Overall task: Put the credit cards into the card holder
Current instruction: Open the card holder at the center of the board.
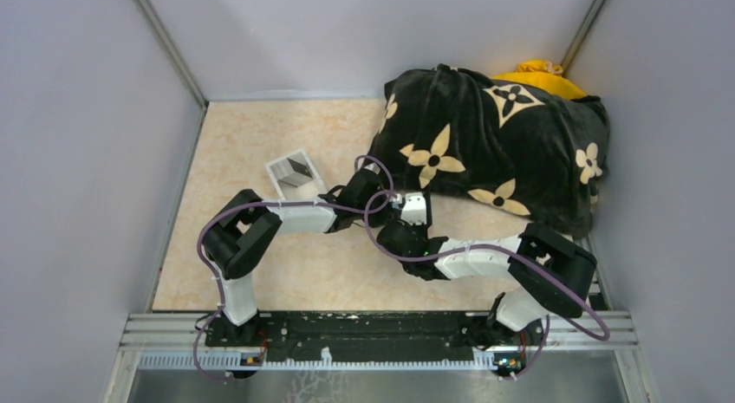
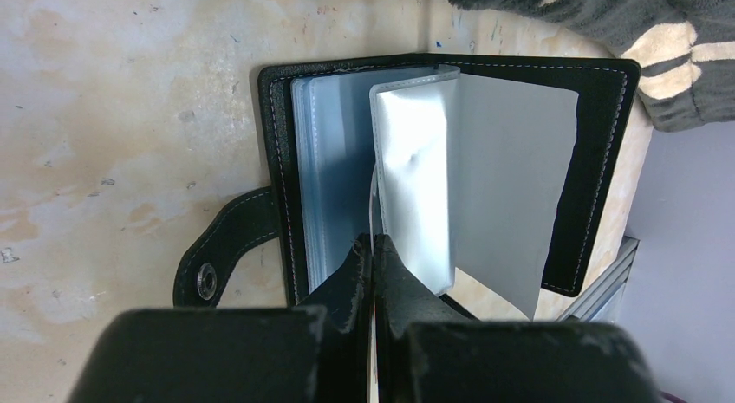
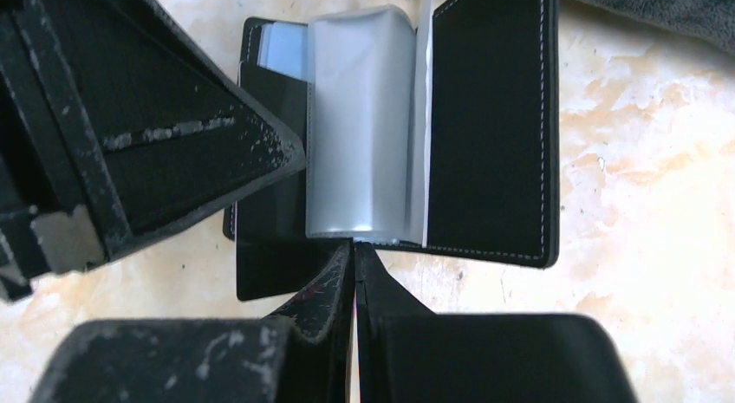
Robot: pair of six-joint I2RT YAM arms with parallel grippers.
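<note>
Lying open beside the black flower-patterned cushion [image 1: 494,134], the small black folding card holder [image 2: 598,160] is being held by a clear plastic sleeve [image 2: 416,178] clenched in the left gripper [image 2: 374,251], the right gripper [image 3: 354,251] pressed shut alongside.

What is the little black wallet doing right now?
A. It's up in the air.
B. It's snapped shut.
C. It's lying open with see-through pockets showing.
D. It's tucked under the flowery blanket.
C: the card holder lies open on the table, with its clear sleeves fanned out and its snap strap undone.
</note>
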